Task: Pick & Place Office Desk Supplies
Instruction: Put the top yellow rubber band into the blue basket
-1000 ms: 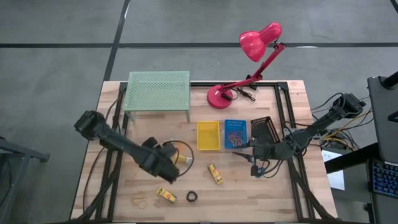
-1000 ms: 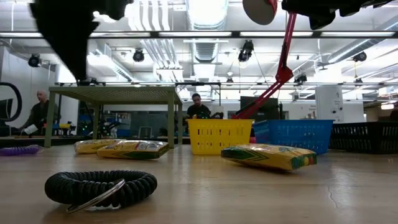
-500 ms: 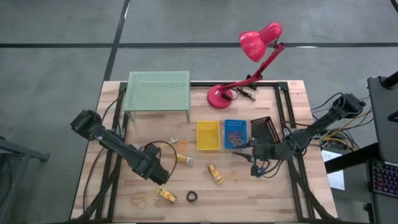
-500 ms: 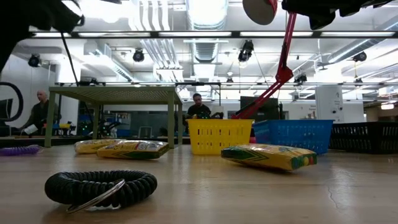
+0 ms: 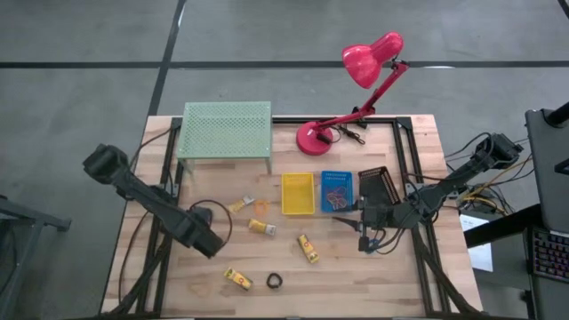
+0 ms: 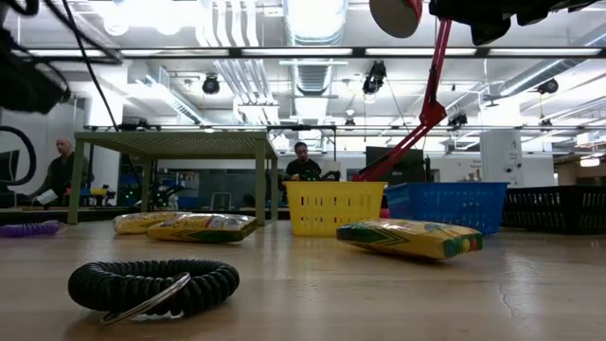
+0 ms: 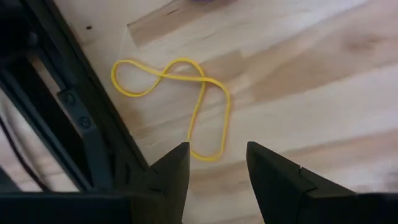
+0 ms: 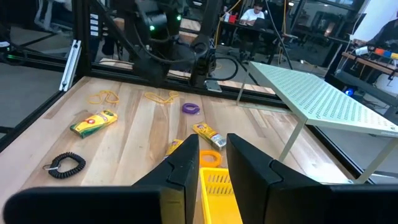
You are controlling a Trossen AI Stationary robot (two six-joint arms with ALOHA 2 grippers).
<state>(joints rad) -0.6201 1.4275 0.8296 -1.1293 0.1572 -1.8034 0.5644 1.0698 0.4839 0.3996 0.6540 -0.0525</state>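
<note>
At the near edge of the worktop [image 5: 356,284] lie a black coil ring [image 5: 275,282] and a yellow packet [image 5: 237,279]. The left claw [image 7: 214,163] hovers released over a yellow rubber band [image 7: 186,99] near the left edge. Farther in sit more packets, then yellow [image 5: 297,193] and blue [image 5: 336,190] baskets. The right claw [image 8: 212,152], empty, fingers parted, waits at the right.
</note>
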